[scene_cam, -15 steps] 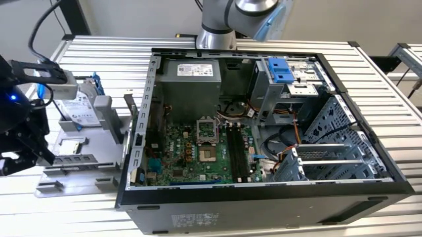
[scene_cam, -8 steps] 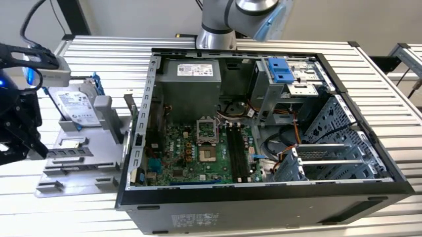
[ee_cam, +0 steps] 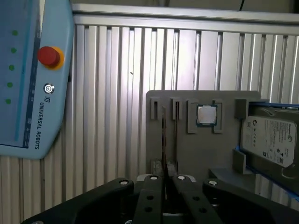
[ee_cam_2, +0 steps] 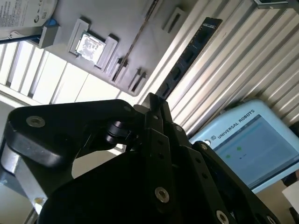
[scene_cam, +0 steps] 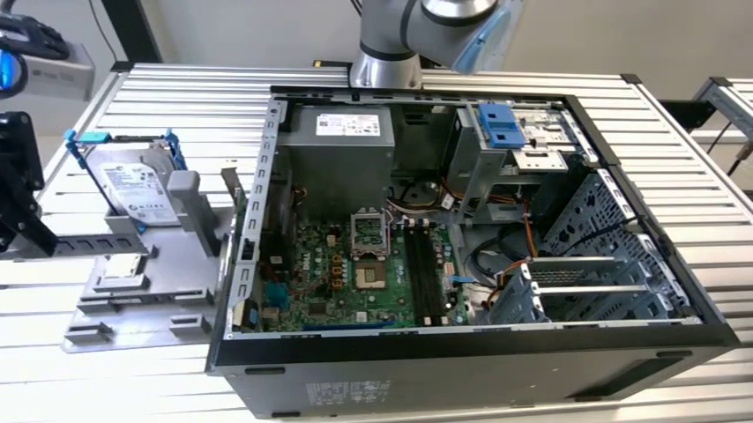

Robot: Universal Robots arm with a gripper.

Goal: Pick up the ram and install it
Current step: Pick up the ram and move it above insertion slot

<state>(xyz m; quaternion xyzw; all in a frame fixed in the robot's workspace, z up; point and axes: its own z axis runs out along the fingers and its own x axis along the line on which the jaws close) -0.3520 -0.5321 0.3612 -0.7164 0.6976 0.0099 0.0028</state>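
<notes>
Black, bolted metal gripper (ee_cam: 164, 180) linkages sit closest in both wrist views. The two fingers (ee_cam: 152, 200) converge to a narrow tip. The jaws are drawn in almost completely, with no gap between them beyond the thickness of the thing they grasp: the ram (ee_cam_2: 188, 55), a thin, long, dark circuit-board stick. The fingers are clamped on its flat faces.

In the second wrist view the ram reaches out from the fingertips at a slant, showing one dark side with a row of rectangular chips against the ribbed aluminium table (ee_cam: 112, 93). In the first wrist view it appears edge-on, as a fine dark line rising from between the fingertips. That line crosses the flat grey plastic holder tray (ee_cam: 205, 154) between two of the tray's narrow slots, not inside either one.

A small square silver processor chip (ee_cam: 206, 115) lies in a recess of the tray just beside those slots. Further along, a silver hard drive in a blue frame (ee_cam: 271, 140) stands at the tray's edge. A pale blue teach pendant with a red button (ee_cam: 28, 93) rests on the table, well apart from the tray.

In the exterior view, the open black computer case (scene_cam: 471, 370) lies on its side to the right of the tray. Its green motherboard (scene_cam: 353, 282) is exposed, as are the long black memory slots (scene_cam: 424, 264).
</notes>
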